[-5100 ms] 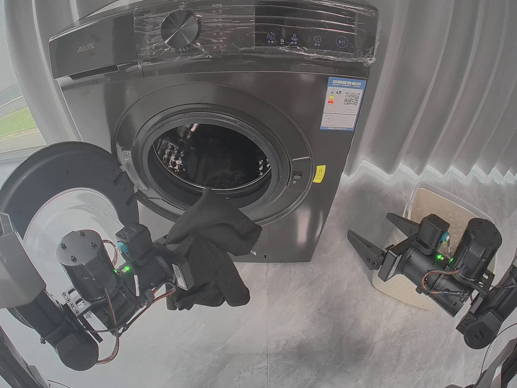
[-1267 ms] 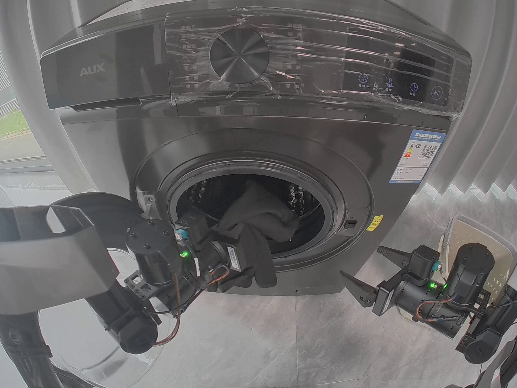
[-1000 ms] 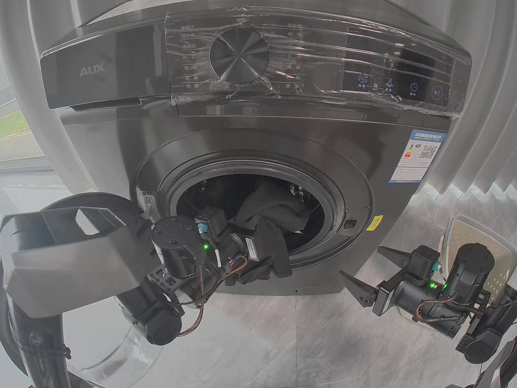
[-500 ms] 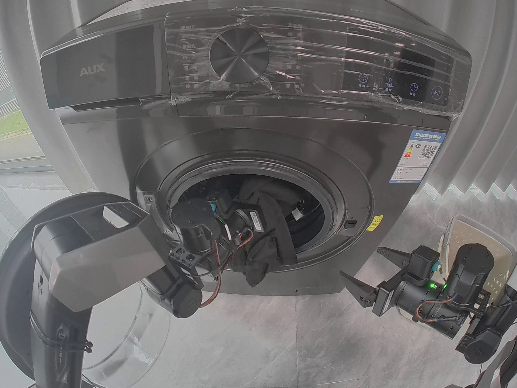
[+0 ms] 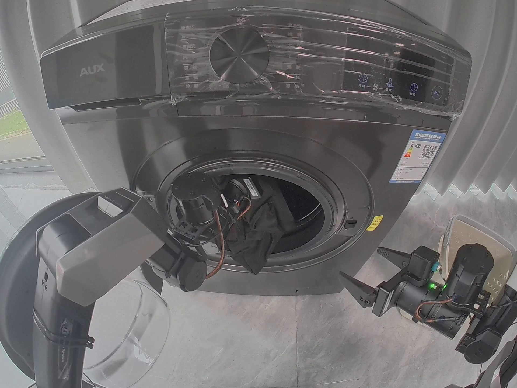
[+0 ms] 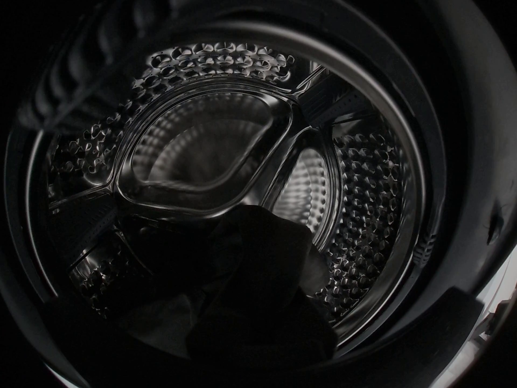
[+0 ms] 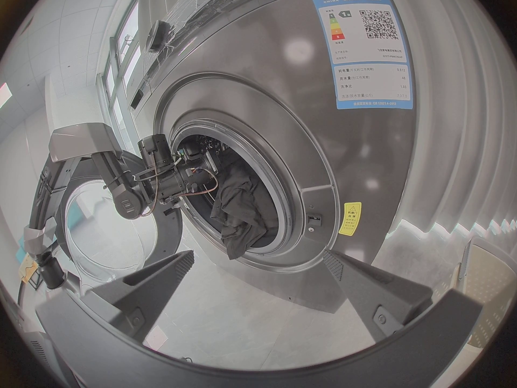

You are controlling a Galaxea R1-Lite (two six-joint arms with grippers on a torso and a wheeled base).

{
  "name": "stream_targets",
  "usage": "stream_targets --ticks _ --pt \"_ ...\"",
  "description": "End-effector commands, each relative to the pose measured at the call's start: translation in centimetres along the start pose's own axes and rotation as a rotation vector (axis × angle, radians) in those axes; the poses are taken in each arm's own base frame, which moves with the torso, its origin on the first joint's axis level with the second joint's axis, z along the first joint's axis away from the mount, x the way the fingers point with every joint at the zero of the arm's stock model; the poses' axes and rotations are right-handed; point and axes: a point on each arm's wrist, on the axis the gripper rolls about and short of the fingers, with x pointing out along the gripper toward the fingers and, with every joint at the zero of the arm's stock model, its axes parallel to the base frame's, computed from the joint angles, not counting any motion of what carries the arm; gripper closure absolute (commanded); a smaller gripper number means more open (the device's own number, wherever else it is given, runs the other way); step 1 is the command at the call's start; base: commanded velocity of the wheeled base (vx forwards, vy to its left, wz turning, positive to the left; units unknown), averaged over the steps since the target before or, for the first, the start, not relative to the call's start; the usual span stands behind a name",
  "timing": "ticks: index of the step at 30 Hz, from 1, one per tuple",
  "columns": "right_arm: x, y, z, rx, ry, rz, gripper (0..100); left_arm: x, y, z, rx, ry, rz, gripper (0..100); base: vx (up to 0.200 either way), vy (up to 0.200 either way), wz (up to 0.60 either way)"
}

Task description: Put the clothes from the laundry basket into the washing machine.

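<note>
The grey washing machine [image 5: 258,109] stands with its round door [image 5: 21,276] swung open to the left. My left arm's wrist [image 5: 215,200] is inside the drum opening, and the gripper is shut on a black garment [image 5: 258,238]. Part of that garment [image 7: 239,211] hangs out over the lower rim of the opening. The left wrist view looks into the steel drum [image 6: 366,189], with dark cloth [image 6: 258,276] low in front. My right gripper [image 5: 362,263] is open and holds nothing, low beside the cream laundry basket [image 5: 484,238].
Grey tiled floor [image 5: 280,340] lies in front of the machine. White curtains [image 5: 484,82] hang behind and to the right. The open door's glass bowl [image 5: 124,324] juts out low on the left, close under my left arm.
The camera has come closer to the machine since the earliest frame. My left arm has pushed into the drum, carrying the black garment in with it. The right arm has moved a short way and sits slightly lower.
</note>
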Motion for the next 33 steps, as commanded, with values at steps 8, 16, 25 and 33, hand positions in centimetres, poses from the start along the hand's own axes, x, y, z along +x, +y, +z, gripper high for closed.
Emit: stream_targets --ticks 8,16,25,33 --pt "0.0 0.0 -0.1 0.0 0.003 0.0 0 1.6 -0.2 -2.6 -0.002 0.01 -0.009 100 0.0 0.0 0.0" --pt "0.0 0.0 -0.1 0.0 0.006 0.0 0 3.7 0.1 -4.4 -0.012 0.011 -0.004 100 0.0 0.0 0.0" --pt "0.1 0.0 -0.2 -0.001 0.011 0.001 0 4.8 0.7 -4.9 -0.008 0.026 0.013 100 0.0 0.0 0.0" --pt "0.1 0.0 -0.2 -0.001 0.012 -0.001 0 5.5 1.4 -5.4 0.001 0.018 0.031 100 0.0 0.0 0.0"
